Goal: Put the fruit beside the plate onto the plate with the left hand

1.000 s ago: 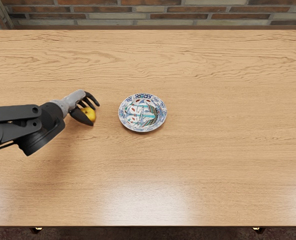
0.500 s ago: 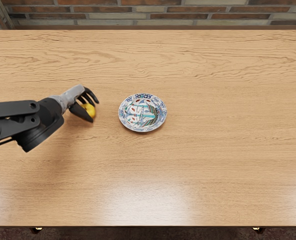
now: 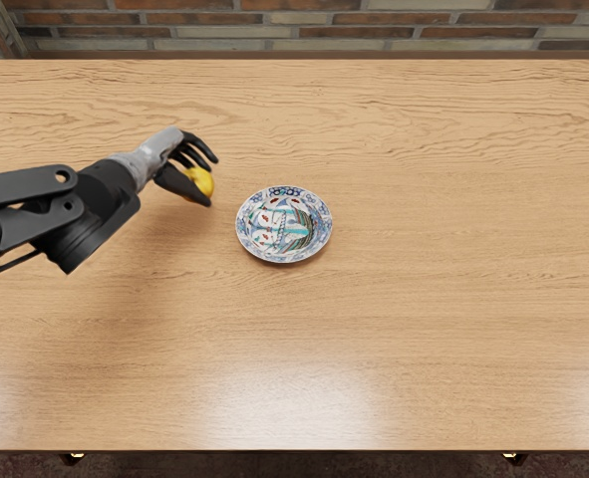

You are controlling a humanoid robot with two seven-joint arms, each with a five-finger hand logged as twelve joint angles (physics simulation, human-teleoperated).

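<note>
The small round yellow fruit (image 3: 202,181) is now riding higher, left of centre, gripped in the dark-fingered left hand (image 3: 186,169). It is closing on the patterned blue-and-white ceramic plate (image 3: 284,224), not yet over it.

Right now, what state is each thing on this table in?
Left hand: fingers curled shut around the fruit.
Fruit: yellow, held in the left hand, left of the plate.
Plate: flat on the table, fruit not yet on it.
</note>
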